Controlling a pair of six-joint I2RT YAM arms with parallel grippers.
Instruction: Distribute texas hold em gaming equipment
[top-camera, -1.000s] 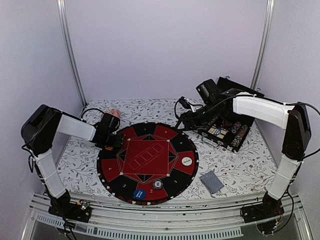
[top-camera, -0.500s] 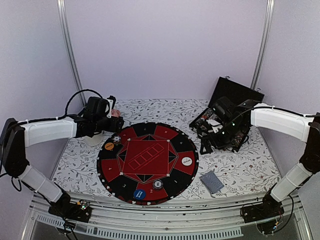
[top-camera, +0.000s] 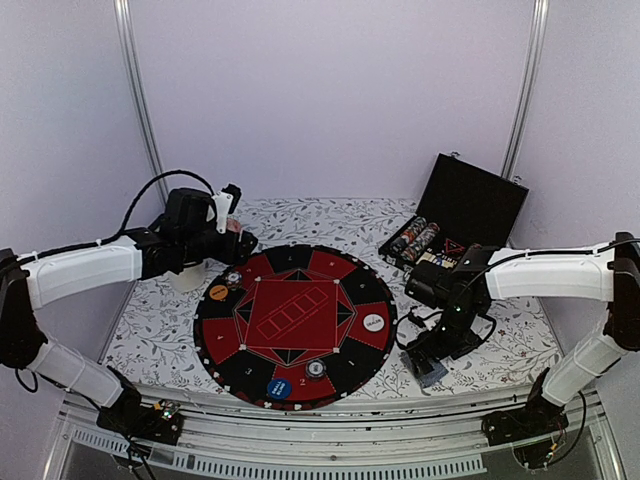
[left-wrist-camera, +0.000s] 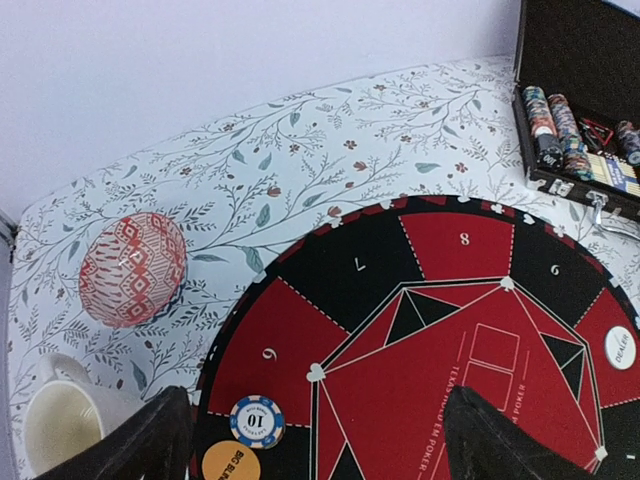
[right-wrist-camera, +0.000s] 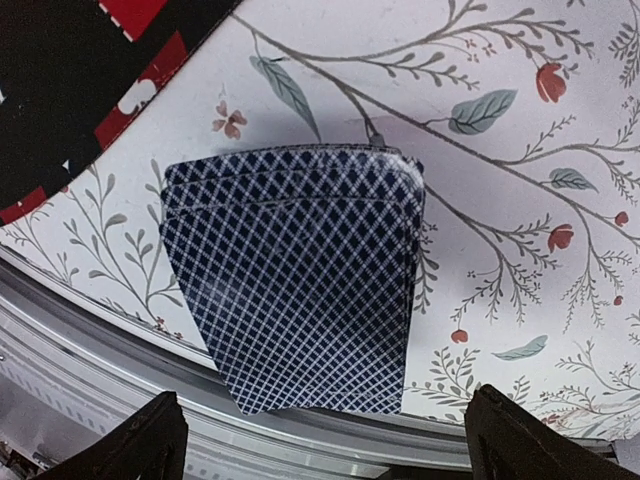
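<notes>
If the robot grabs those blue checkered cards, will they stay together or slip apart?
The small pile of blue criss-cross-backed playing cards sits slightly fanned, so they would probably slide apart easily. They lie flat on the flowery tablecloth, so likely tricky to lift.

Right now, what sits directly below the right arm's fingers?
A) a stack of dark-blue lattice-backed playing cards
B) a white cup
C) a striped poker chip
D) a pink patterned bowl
A: the right wrist view looks down on the stack of dark-blue lattice-backed playing cards, slightly fanned on the floral tablecloth, framed by the right arm's fingers, which stand open.
</notes>
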